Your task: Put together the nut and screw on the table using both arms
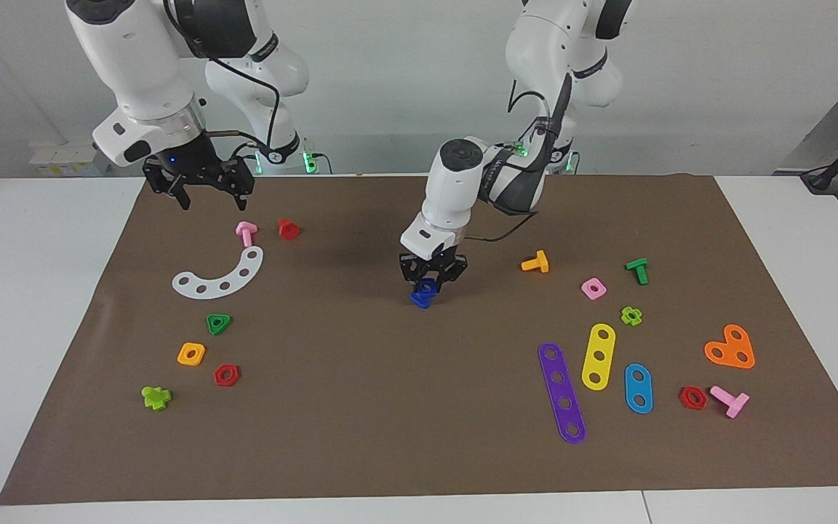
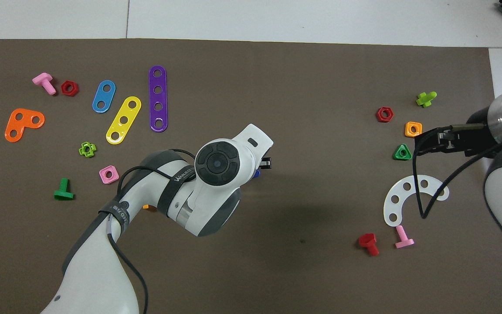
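At the middle of the brown mat point(image 1: 361, 422) my left gripper point(image 1: 431, 284) points down, shut on the dark-blue nut point(image 1: 428, 285). The nut sits against the dark-blue screw point(image 1: 419, 299), which touches the mat just below it. In the overhead view the left wrist covers both pieces except for a blue sliver point(image 2: 256, 173). My right gripper point(image 1: 199, 191) hangs open and empty in the air, over the mat's edge at the right arm's end. Seen from overhead, the right gripper point(image 2: 427, 141) is beside the green triangular nut point(image 2: 402, 152).
A white arc point(image 1: 219, 276), a pink screw point(image 1: 246, 233) and a red screw point(image 1: 288, 228) lie under the right arm, with several small nuts farther out. An orange screw point(image 1: 535, 262), a pink nut point(image 1: 593, 289) and coloured strips point(image 1: 561, 393) lie at the left arm's end.
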You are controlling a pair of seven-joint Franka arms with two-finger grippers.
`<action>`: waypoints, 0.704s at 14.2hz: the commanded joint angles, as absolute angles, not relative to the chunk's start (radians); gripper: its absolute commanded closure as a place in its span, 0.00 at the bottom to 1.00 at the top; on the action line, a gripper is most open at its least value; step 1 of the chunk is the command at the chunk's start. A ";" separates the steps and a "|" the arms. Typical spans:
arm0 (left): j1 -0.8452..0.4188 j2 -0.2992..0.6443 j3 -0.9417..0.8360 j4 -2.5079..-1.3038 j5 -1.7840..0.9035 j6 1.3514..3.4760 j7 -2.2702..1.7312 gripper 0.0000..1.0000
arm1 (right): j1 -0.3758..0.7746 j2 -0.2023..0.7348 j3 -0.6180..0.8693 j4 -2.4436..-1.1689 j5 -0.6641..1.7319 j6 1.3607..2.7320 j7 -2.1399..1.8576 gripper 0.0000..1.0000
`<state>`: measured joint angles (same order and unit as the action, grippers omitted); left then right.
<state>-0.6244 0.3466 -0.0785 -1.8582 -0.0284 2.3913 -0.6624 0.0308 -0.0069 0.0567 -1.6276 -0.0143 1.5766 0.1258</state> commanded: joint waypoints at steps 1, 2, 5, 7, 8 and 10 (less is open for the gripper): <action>-0.632 0.376 -0.064 -1.876 0.003 2.410 -0.653 1.00 | 0.011 -0.031 0.064 -1.652 0.014 1.582 0.092 0.00; -0.630 0.380 -0.066 -1.867 -0.005 2.413 -0.653 1.00 | 0.011 -0.031 0.064 -1.652 0.014 1.582 0.092 0.00; -0.623 0.383 -0.066 -1.827 -0.046 2.398 -0.655 1.00 | 0.011 -0.031 0.064 -1.652 0.014 1.582 0.092 0.00; -0.621 0.391 -0.066 -1.795 -0.060 2.364 -0.655 1.00 | 0.011 -0.031 0.066 -1.652 0.014 1.580 0.092 0.00; -0.621 0.394 -0.066 -1.783 -0.061 2.350 -0.655 1.00 | 0.011 -0.031 0.066 -1.652 0.014 1.582 0.092 0.00; -0.621 0.394 -0.064 -1.776 -0.081 2.347 -0.657 1.00 | 0.011 -0.031 0.066 -1.652 0.014 1.580 0.092 0.00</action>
<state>-0.6213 0.3668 -0.0703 -1.8185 -0.0543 2.3772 -0.6614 0.0308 -0.0069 0.0568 -1.6276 -0.0143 1.5766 0.1258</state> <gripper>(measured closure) 0.542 0.000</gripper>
